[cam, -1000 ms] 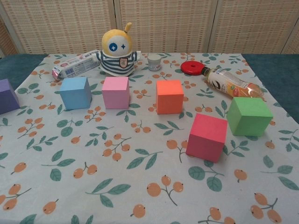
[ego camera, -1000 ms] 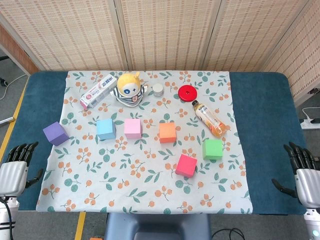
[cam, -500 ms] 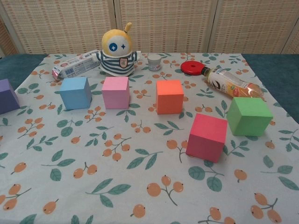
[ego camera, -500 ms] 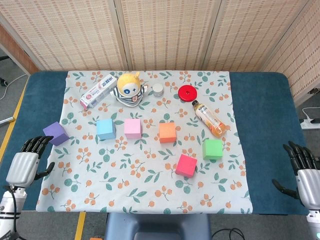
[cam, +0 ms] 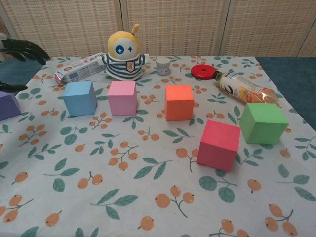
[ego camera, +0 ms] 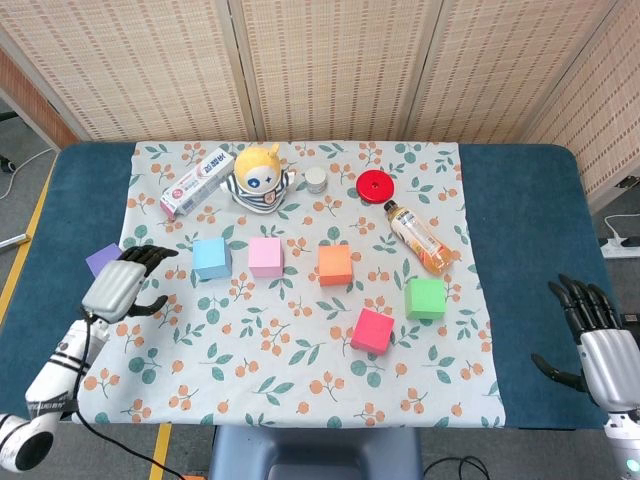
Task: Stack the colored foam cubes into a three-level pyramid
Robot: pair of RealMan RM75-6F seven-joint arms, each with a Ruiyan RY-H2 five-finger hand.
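Several foam cubes lie apart on the floral cloth: purple [ego camera: 100,258] [cam: 8,104], blue [ego camera: 211,257] [cam: 79,98], pink [ego camera: 266,256] [cam: 122,97], orange [ego camera: 335,264] [cam: 178,101], red [ego camera: 372,330] [cam: 219,144] and green [ego camera: 425,298] [cam: 262,122]. My left hand [ego camera: 122,281] [cam: 19,49] hovers open over the purple cube, partly hiding it in the head view, fingers spread toward the blue cube. My right hand [ego camera: 592,332] is open off the cloth at the right table edge, holding nothing.
Along the back stand a toothpaste box [ego camera: 196,182], a yellow plush toy [ego camera: 259,176], a small white jar [ego camera: 316,179], a red disc [ego camera: 377,185] and a lying drink bottle [ego camera: 419,238]. The blue table [ego camera: 520,230] extends past the cloth on both sides.
My left hand has moved inward from the left table edge over the purple cube. The right hand shifted slightly. No cube has moved.
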